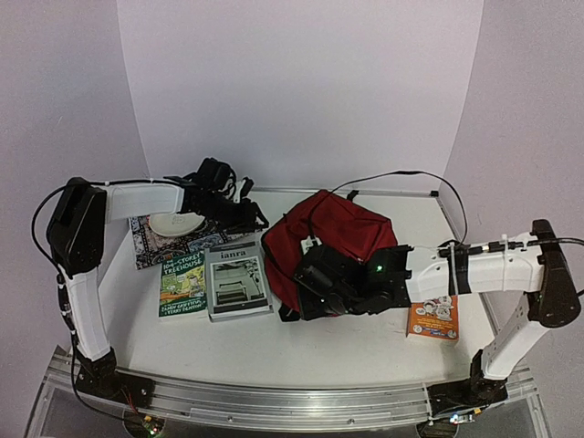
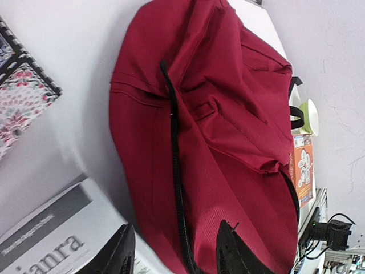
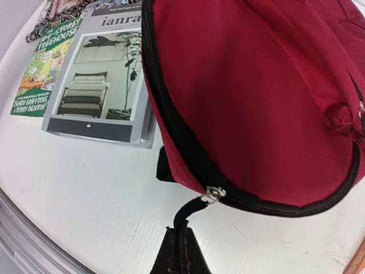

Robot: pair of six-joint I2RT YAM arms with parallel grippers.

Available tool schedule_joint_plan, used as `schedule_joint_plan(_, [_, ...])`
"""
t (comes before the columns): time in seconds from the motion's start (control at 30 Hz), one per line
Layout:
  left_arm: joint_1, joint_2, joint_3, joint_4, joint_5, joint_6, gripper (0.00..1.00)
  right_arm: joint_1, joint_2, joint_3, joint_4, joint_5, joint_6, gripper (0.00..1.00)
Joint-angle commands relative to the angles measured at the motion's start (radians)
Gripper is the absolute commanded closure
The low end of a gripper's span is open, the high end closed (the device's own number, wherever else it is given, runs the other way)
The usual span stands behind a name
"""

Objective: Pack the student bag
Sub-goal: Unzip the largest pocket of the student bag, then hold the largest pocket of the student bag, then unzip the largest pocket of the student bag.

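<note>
Where the two arms reach inward from the near edge, a white counter (image 1: 365,351) carries every item. Plain pale walls (image 1: 292,82) close it in on three sides, and a metal rail (image 1: 274,401) runs along its front.

The student bag (image 1: 333,228) lies slumped at mid-counter, between the two hands. The right hand (image 3: 179,251) is pinched closed on the black zipper pull (image 3: 188,214) at the bag's lower edge, and the bag's bulk lies directly beyond its fingertips. The left hand (image 2: 174,260) stands part-open, its fingers (image 2: 234,254) apart with nothing gripped between them. It is just short of the bag's other side.

Only the top view shows the full layout. A patterned placemat (image 1: 151,245) with a white disc (image 1: 176,224) on it lies below the left arm, behind the left hand. An orange book (image 1: 433,319) lies beside the right arm, behind the right hand.

Only the right wrist view shows the silver slider (image 3: 212,194) joining the pull to the zipper. In this view a grey magazine (image 3: 105,85) and a green book (image 3: 48,65) lie flat, side by side, ahead and to the left of the right hand.

Only the left wrist view shows the black zipper track (image 2: 174,148) running lengthways across the red fabric, straight ahead of the left hand. The magazine's corner lies close by the left finger.
</note>
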Motion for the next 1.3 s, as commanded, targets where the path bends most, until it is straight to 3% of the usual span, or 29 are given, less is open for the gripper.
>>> schedule_joint_plan(0.0, [-0.007,-0.180,-0.137,0.034,0.008,-0.108,0.35,-0.026,0.035,0.065,0.078,-0.018,-0.063,1.00])
schedule_joint_plan(0.23, [-0.098,-0.324,-0.412,0.222,0.080,-0.291,0.25,-0.033,0.080,0.089,0.116,-0.070,-0.086,1.00])
schedule_joint_plan(0.57, [-0.211,-0.258,-0.505,0.403,0.064,-0.416,0.26,-0.036,0.099,0.088,0.144,-0.094,-0.087,1.00])
schedule_joint_plan(0.7, [-0.220,-0.206,-0.492,0.447,0.084,-0.432,0.34,-0.036,0.099,0.082,0.145,-0.094,-0.091,1.00])
schedule_joint_plan(0.8, [-0.226,-0.174,-0.478,0.462,0.086,-0.431,0.46,-0.039,0.094,0.071,0.145,-0.093,-0.092,1.00])
schedule_joint_plan(1.0, [-0.225,-0.170,-0.459,0.468,0.082,-0.416,0.95,-0.063,0.033,-0.004,0.128,-0.080,-0.084,1.00])
schedule_joint_plan(1.03, [-0.224,-0.174,-0.457,0.468,0.081,-0.413,0.99,-0.072,0.016,-0.024,0.117,-0.077,-0.081,1.00])
schedule_joint_plan(1.27, [-0.212,-0.217,-0.441,0.456,0.093,-0.395,1.00,-0.191,-0.145,-0.201,-0.015,-0.046,-0.098,1.00])
